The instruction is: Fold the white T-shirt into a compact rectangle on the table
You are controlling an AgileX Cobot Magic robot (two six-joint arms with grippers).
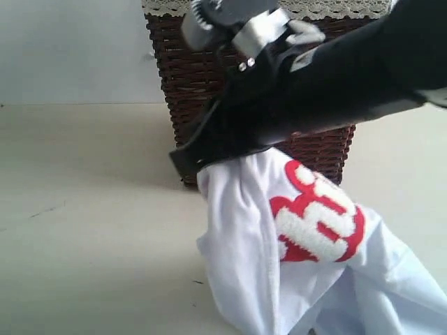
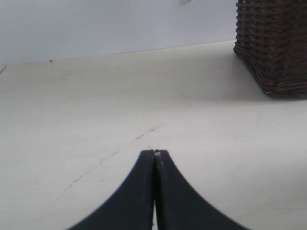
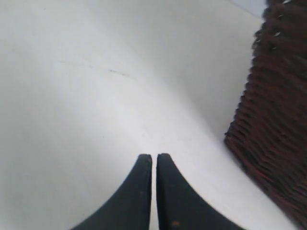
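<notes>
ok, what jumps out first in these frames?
The white T-shirt, bunched with its red-outlined lettering showing, hangs from the shut right gripper at the lower middle of the exterior view. Just behind it stands the dark wicker basket with lace trim on the pale table. The left gripper is shut on nothing.

Pale cream bench, matte, marked by faint scratches and specks. A dark wicker basket stands on it. The T-shirt hangs over it; contact unclear.
</notes>
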